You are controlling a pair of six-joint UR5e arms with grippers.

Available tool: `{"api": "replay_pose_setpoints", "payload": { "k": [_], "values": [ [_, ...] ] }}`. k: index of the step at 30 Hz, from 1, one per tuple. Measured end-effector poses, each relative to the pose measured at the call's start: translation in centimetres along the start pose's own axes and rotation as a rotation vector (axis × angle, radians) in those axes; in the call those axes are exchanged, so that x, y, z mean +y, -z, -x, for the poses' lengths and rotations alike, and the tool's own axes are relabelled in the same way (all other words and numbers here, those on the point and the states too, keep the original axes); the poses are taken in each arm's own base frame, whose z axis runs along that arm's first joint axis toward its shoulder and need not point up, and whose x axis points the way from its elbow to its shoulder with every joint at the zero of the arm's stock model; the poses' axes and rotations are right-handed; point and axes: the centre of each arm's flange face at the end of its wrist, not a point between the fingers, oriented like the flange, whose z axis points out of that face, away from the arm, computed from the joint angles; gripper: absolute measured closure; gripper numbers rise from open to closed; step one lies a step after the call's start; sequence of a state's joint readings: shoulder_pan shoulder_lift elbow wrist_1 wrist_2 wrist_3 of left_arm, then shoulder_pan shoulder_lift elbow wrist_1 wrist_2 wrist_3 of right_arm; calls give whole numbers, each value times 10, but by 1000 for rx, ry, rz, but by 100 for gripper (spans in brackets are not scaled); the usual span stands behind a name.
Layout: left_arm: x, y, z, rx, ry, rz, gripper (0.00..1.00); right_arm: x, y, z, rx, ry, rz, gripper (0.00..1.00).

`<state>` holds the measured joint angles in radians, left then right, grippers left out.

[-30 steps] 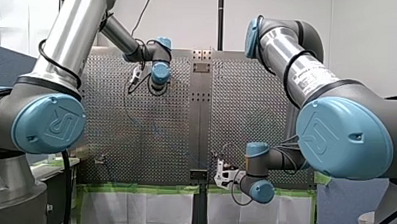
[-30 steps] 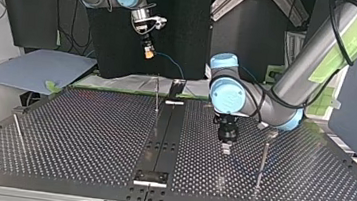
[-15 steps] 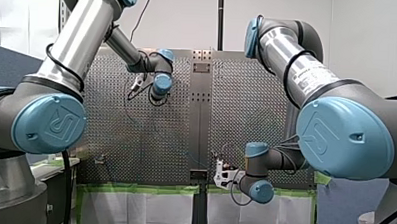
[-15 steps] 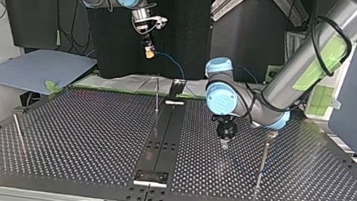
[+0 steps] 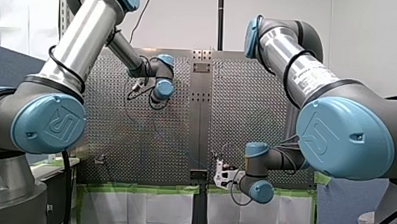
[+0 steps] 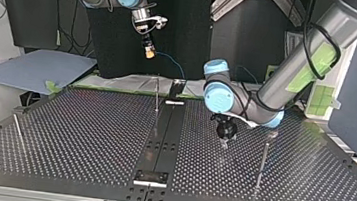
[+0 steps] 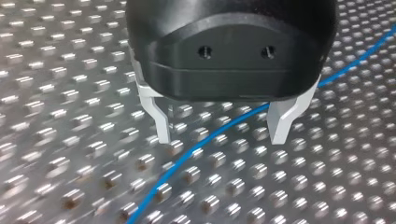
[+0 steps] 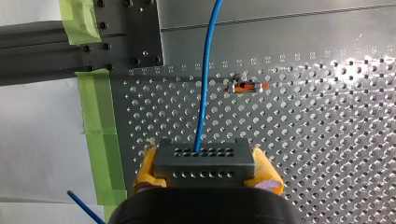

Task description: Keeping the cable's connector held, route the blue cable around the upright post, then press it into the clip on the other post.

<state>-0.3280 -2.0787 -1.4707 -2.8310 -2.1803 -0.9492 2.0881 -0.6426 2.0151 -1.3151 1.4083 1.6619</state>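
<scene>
**Inspector:** The right gripper (image 8: 205, 169) is found clenched on the dark connector (image 8: 204, 158), with its yellow pads (image 8: 145, 167) pressed to both sides. The blue cable (image 8: 206, 93) is seen leaving the connector's face and running out over the perforated table (image 8: 327, 140).

**Reviewer:** Why is it held so?

**Inspector:** In the top view the connector is held raised beyond the table's far edge. It is judged that the cable's end is thereby anchored while its middle is worked. The left gripper (image 7: 220, 134) is set low over the table with its jaws spread. One metal finger (image 7: 161, 123) is placed on each side of the cable, and neither touches it. A mid-span grasp is judged to be in preparation, so that the cable can be led round a post.

**Reviewer:** Where are the posts?

**Inspector:** In the top view a thin post (image 6: 157, 94) is noted by the central strip (image 6: 162, 139), and a second post (image 6: 262, 162) near the left gripper. Which one carries the clip cannot be settled there. A small orange fitting (image 8: 245, 87) in the right wrist view may be it. The cable is judged not yet routed round either post.

**Reviewer:** Containers?

**Inspector:** None is recorded in any view, so no contents are reported.
</scene>
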Motion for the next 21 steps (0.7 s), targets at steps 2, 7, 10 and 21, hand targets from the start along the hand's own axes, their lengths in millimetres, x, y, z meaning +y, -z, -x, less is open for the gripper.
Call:
{"api": "replay_pose_setpoints", "payload": {
  "k": [2, 7, 10, 21],
  "values": [
    [-7, -1, -7, 14, -25, -1, 0, 0, 0, 0, 0, 0, 0, 100],
    [-9, -4, -14, 32, -42, 10, 0, 0, 0, 0, 0, 0, 0, 100],
    [-9, -5, -15, 38, -43, 18, 0, 0, 0, 0, 0, 0, 0, 100],
    [-32, -3, -37, 90, -85, -2, 0, -2, 1, 1, -3, 0, -3, 100]
  ]
}}
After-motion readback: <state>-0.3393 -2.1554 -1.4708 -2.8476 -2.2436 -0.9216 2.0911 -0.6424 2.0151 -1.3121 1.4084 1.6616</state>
